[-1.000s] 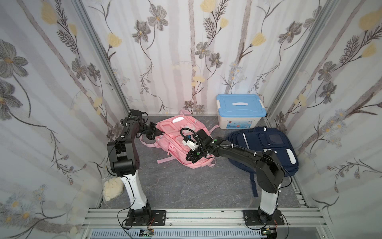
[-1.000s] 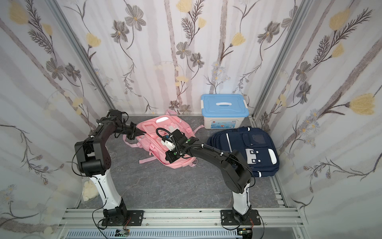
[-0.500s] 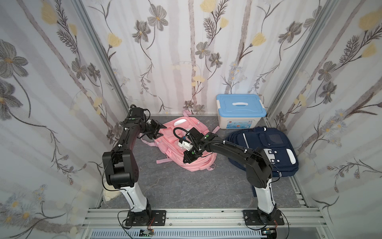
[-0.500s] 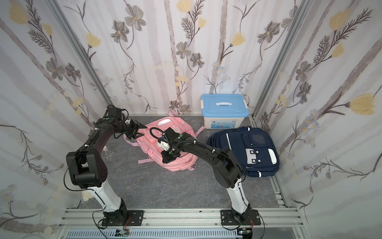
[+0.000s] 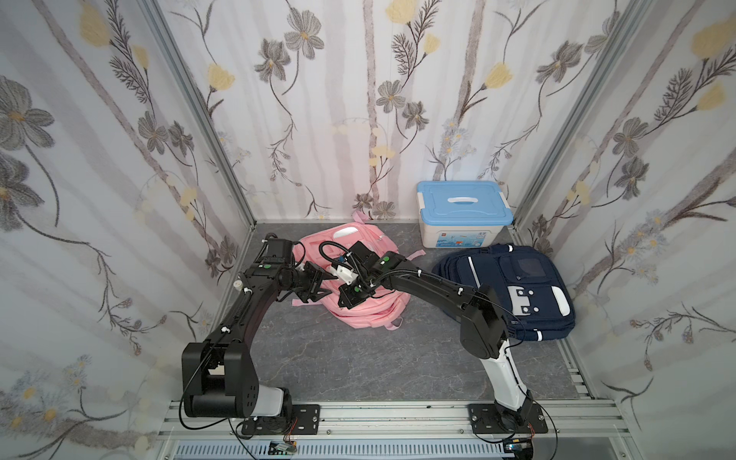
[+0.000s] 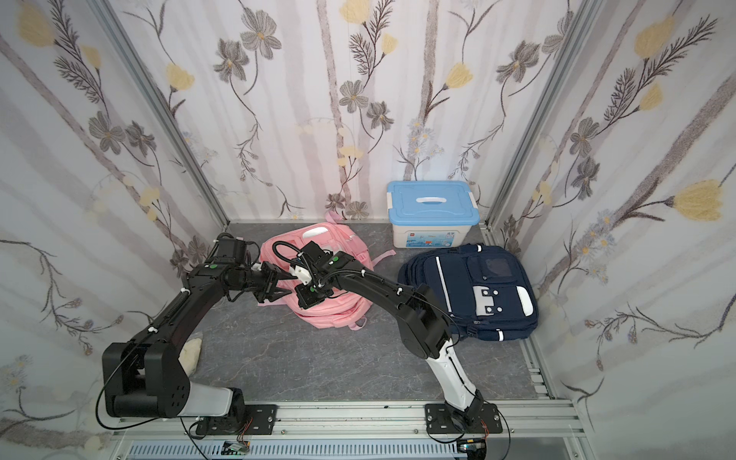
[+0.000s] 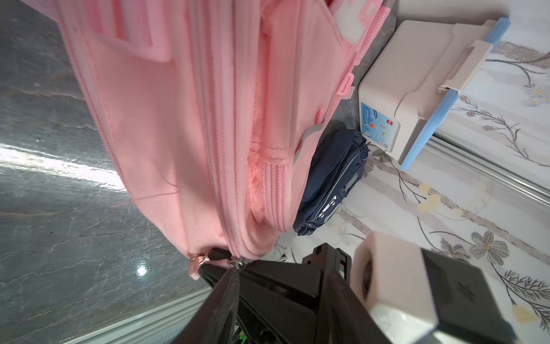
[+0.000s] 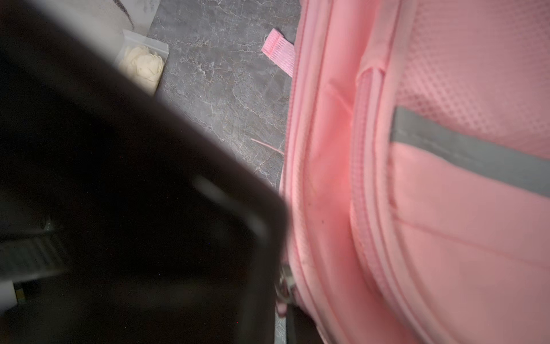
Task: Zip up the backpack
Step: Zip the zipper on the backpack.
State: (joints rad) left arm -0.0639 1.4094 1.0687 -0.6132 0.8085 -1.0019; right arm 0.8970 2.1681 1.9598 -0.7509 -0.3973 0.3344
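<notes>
A pink backpack (image 5: 360, 292) (image 6: 326, 302) lies flat on the grey floor, with its zipped side seams filling both wrist views. My right gripper (image 5: 345, 301) (image 6: 304, 302) reaches over the backpack to its left edge. It is shut on the zipper pull (image 8: 285, 283), a metal slider with a pink tab (image 7: 195, 265). My left gripper (image 5: 320, 283) (image 6: 280, 285) hovers just left of that spot, facing the right one, its fingers spread open with nothing between them.
A navy backpack (image 5: 517, 286) lies at the right, close behind the right arm. A white box with a blue lid (image 5: 464, 215) stands at the back wall. A small clear bag of cream material (image 6: 191, 350) lies by the left wall. Papered walls close in on three sides.
My left gripper has opened and let go of the backpack's left edge. My right gripper, still shut, has moved left along the backpack toward the left gripper.
</notes>
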